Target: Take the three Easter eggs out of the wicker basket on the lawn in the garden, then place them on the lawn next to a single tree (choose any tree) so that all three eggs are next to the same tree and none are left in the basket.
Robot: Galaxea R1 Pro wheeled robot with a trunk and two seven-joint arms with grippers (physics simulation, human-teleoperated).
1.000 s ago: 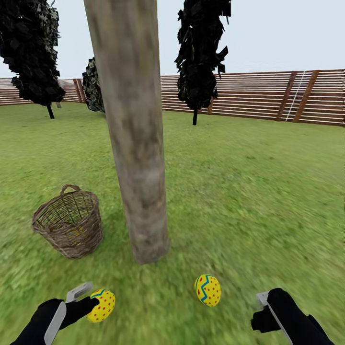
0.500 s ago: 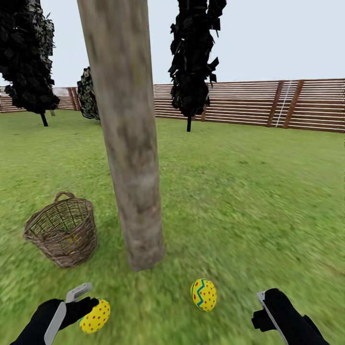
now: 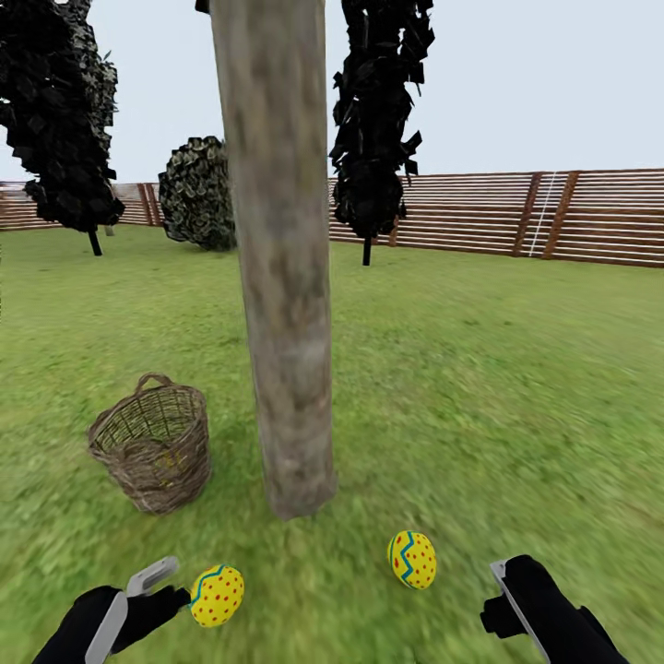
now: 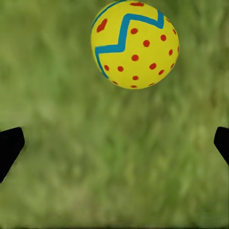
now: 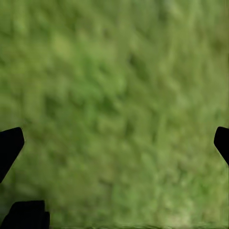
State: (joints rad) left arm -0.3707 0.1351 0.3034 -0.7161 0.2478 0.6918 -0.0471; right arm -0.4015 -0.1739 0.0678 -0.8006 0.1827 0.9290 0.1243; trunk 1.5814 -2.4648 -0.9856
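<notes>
Two Easter eggs lie on the lawn point(image 3: 480, 387) at the foot of the tree point(image 3: 286, 323). One egg point(image 3: 217, 596) lies just ahead of my left gripper point(image 3: 168, 586), and the other egg point(image 3: 412, 559) sits to the trunk's right. In the left wrist view that near egg point(image 4: 135, 44) rests on grass beyond the fingertips, and my left gripper point(image 4: 114, 143) is open and holds nothing. My right gripper point(image 3: 503, 598) hangs open over bare grass point(image 5: 114, 95). The wicker basket point(image 3: 152, 444) stands upright left of the trunk, and its weave hides what is inside.
Dark narrow trees point(image 3: 378, 129) and a round bush point(image 3: 198, 194) stand further back. A brown slatted fence point(image 3: 516, 212) closes the garden behind them. Open grass stretches to the right of the trunk.
The yellow egg that was at my left fingertips now lies on the grass apart from them. The camera has swung, so trunk and basket sit further right in the picture.
</notes>
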